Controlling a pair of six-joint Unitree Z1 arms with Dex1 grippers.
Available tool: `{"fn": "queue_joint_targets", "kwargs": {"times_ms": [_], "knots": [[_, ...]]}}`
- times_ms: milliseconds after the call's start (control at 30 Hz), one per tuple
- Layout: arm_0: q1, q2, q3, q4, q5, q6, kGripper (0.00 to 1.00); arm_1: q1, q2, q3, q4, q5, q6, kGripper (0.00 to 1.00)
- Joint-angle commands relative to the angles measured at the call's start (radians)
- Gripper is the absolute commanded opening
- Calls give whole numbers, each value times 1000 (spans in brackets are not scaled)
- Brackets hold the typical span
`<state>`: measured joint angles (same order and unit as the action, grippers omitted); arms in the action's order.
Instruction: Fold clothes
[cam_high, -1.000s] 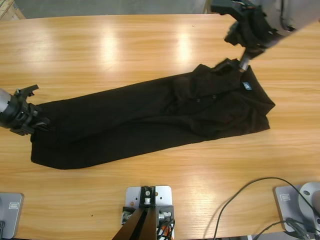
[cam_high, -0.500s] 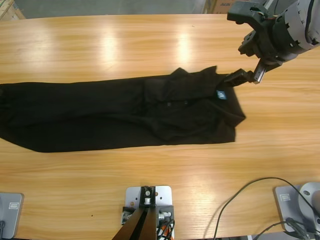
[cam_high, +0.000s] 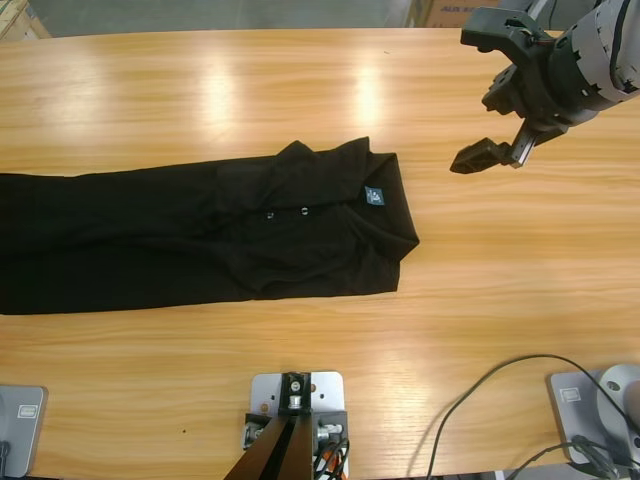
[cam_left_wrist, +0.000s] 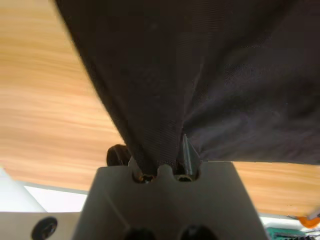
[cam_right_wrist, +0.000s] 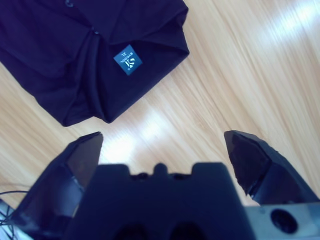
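Now, with the black polo shirt (cam_high: 200, 240) lying stretched along the table (cam_high: 300, 80) toward its left edge, keep the left gripper (cam_left_wrist: 160, 172) clamped on the fabric, pull evenly and low, and hold the right gripper (cam_high: 490, 150) open, clear of the collar (cam_high: 385, 200).

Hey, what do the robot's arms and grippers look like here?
One arm enters at the upper right: silver-grey shell with a dotted edge, ending in the right gripper, black and angular. The wrist view shows its two wedge-shaped black jaws on a black body. The left gripper shows a dark grey body and parts of its fingers on the cloth.
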<state>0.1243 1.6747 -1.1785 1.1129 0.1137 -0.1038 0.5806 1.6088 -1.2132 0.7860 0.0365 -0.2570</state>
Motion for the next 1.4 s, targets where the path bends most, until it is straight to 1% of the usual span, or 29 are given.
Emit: {"fn": "queue_joint_targets", "kwargs": {"times_ms": [33,133,267,400,600,700,867,933,1100,1267,1400], "knots": [[-371,56,-204,127,-46,-137,0,-15,-27,34,-24,8,13,1000],[-481,102,-293,183,-60,-186,0,-27,-32,38,-24,8,13,1000],[-613,171,-464,285,-75,-235,0,-47,-30,44,-34,10,12,1000],[-688,273,-647,347,-115,-271,0,-50,-24,46,-40,8,10,1000],[-793,461,-1025,470,-182,-320,0,-58,-18,46,-42,6,10,1000],[-833,535,-1163,517,-206,-335,0,-65,-15,44,-43,6,10,1000],[-881,628,-1327,545,-252,-340,0,-73,-12,56,-54,8,9,1000],[-907,651,-1372,545,-265,-341,0,-73,-5,58,-62,8,9,1000],[-963,699,-1442,545,-295,-320,0,-73,8,55,-67,10,9,1000],[-985,773,-1529,545,-333,-308,0,-73,11,58,-65,8,9,1000],[-1005,814,-1552,545,-357,-309,0,-73,21,56,-67,6,9,1000]]}}
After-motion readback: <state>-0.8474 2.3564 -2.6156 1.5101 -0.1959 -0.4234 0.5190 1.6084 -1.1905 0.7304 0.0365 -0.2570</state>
